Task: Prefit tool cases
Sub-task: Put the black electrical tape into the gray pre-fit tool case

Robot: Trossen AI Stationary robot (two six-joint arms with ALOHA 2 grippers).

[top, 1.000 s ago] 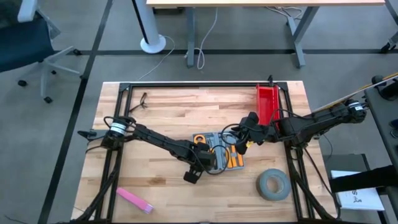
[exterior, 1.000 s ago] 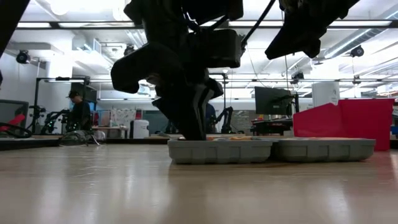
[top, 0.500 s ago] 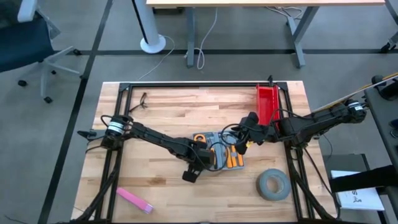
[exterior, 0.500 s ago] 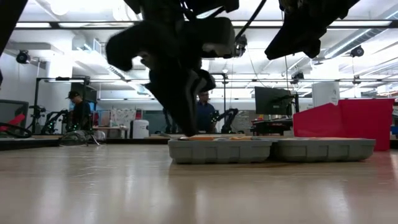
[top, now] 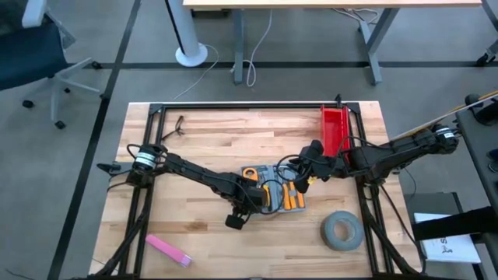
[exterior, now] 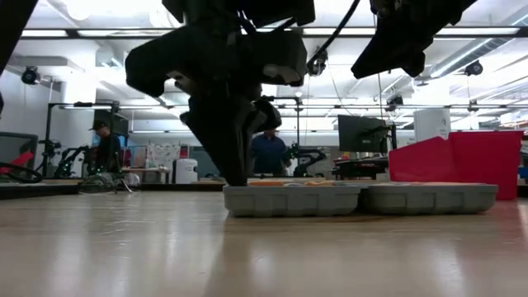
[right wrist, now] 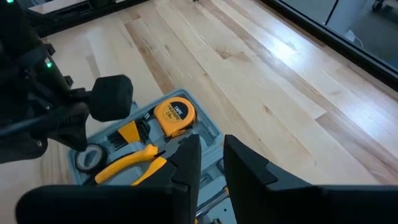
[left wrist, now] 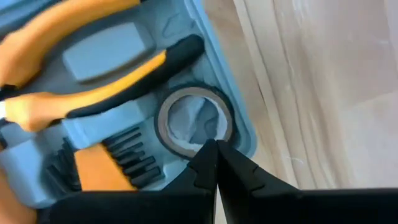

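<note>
The wooden bench (top: 202, 140) holds the open tool case (top: 274, 196) near its middle. The left pincer (left wrist: 215, 163), clenched, touches the case's small tape ring (left wrist: 194, 121). The right pincer (right wrist: 211, 157) hovers above, seemingly holding nothing.

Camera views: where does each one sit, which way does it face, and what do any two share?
High view: overhead, straight down on the table; both arms show.
Low view: table height, level across; tool case, arms from above.
Left wrist view: over the case; shut left gripper by the tape roll.
Right wrist view: above the case; right gripper, yellow tape measure.
Shared: both wrist views show the orange-handled pliers.
</note>
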